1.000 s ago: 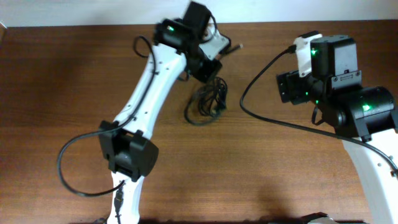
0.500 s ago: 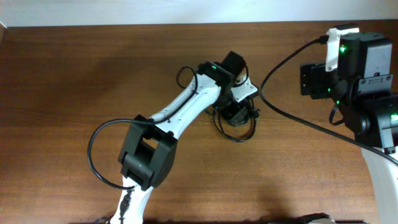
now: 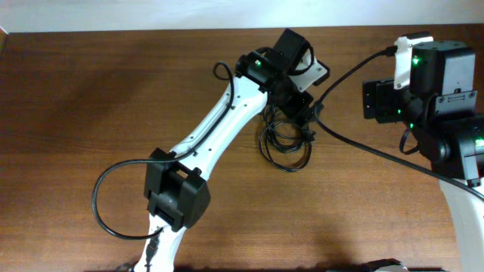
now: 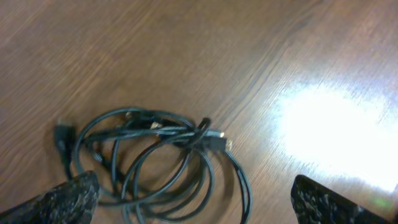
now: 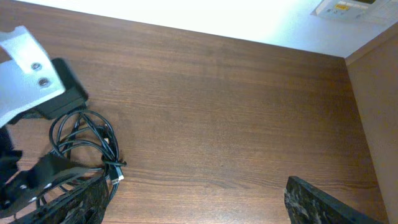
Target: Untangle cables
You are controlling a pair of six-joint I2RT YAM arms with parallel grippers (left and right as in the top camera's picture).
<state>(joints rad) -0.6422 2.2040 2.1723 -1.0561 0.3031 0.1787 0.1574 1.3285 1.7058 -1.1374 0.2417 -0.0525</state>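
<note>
The cables (image 3: pixel 286 145) are thin black cords coiled in one small bundle, lying flat on the brown table right of centre. In the left wrist view the cables (image 4: pixel 155 152) show overlapping loops with small plug ends. My left gripper (image 3: pixel 301 107) hovers well above the bundle's far side, jaws wide open, nothing held. Seen from its own wrist camera, the left gripper (image 4: pixel 196 208) has loops lying on the wood below the gap. My right gripper (image 3: pixel 376 99) is open and empty, well right of the bundle. In its own view the right gripper (image 5: pixel 199 202) sees the cables (image 5: pixel 81 140) at far left.
A thick black arm wire (image 3: pixel 333 134) sweeps from the right arm down past the bundle's right side. Another arm wire (image 3: pixel 102 208) loops beside the left arm's base. The left arm's white wrist bracket (image 5: pixel 25 62) stands over the bundle. A white wall (image 3: pixel 151 13) borders the far edge.
The left gripper carried the bundle rightward across the table, then opened and rose, leaving the bundle on the wood. The right arm pulled back to the right early on, then held still.
</note>
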